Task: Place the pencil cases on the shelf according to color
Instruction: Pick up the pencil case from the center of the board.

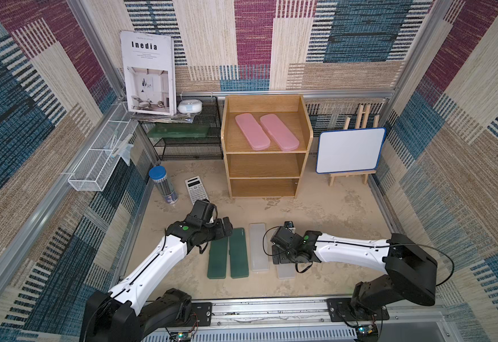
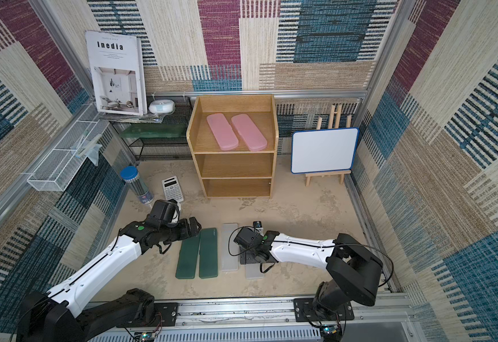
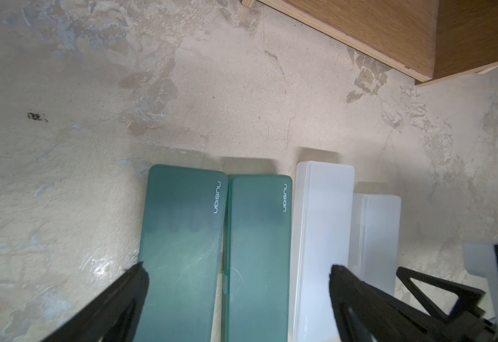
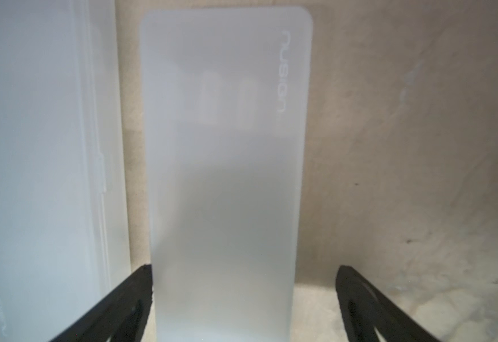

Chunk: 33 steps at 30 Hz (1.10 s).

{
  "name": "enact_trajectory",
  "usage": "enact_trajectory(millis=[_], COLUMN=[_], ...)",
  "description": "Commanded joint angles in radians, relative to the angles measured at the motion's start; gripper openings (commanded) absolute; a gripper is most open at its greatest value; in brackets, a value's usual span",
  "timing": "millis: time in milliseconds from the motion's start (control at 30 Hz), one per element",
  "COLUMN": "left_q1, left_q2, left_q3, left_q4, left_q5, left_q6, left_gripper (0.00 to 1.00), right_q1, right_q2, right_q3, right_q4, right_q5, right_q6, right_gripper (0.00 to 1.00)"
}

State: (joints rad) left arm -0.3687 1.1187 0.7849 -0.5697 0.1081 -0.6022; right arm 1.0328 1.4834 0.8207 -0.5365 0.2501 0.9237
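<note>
Beige tabletop [image 1: 316, 219], wooden shelf [image 1: 265, 165], green cases [image 1: 228, 254], frosted cases [image 1: 258, 248]

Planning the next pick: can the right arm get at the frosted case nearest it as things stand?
Probably yes. The right tool is open and straddles that frosted case. The bare tabletop flanks one side; the other frosted case lies beside it, a narrow gap between them.

Both top views look steeply down from above the arm bases toward the shelf [image 1: 267, 146] at centre frame. Each wrist camera looks down close over the frosted pencil cases [image 3: 322, 237], which both share.
</note>
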Motion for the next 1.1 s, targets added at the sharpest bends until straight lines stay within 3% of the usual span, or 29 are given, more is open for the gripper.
enact_trajectory(millis=[0,333,567,900,1067], left_q1=[0.000,0.001,0.001,0.001,0.001], left_q2=[-0.005,-0.019,-0.005,-0.006,-0.013], left_q3=[0.002,-0.004,-0.001,0.000,-0.003], left_q4=[0.012,0.014,0.020,0.019,0.019], left_q5=[0.013,0.012,0.029,0.033,0.034], left_q6=[-0.009,-0.010,-0.012,-0.011,-0.011], left_gripper=[0.99,0.99,0.99,0.99,1.00], right_q1=[0.001,0.074,0.134,0.174,0.177], right_q2=[-0.038,-0.083,-0.023,0.096,0.088], right_q3=[0.001,-0.008,-0.033,0.019,-0.013], right_q4=[-0.038,-0.069,-0.081,-0.115,-0.094], right_q5=[0.019,-0.071,-0.077,-0.061,-0.059], right_q6=[-0.004,0.096,0.198,0.220,0.243], right_gripper=[0.99,1.00,1.00,0.97,0.93])
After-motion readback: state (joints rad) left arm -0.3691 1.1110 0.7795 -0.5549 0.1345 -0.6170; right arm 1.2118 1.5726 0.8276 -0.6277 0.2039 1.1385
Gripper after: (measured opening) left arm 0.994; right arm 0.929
